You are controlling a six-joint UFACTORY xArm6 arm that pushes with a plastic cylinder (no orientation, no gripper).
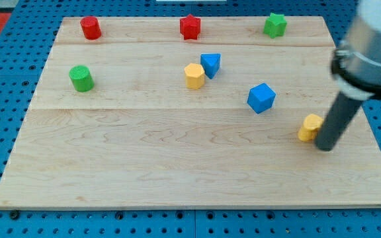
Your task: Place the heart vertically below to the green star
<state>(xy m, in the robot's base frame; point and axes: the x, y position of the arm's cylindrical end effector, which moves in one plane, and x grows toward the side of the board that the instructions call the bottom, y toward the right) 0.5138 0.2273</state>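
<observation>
The yellow heart (309, 127) lies on the wooden board (177, 165) at the view's right, partly hidden by my rod. My tip (325, 147) rests on the board just right of and slightly below the heart, touching or nearly touching it. The green star (275, 25) sits near the board's top edge at the right, well above the heart and a little to its left.
A blue cube (261, 98) lies up and left of the heart. A yellow block (194, 76) and a blue triangular block (211, 64) sit together at centre. A red star (190, 27), a red cylinder (90, 28) and a green cylinder (81, 78) lie farther left.
</observation>
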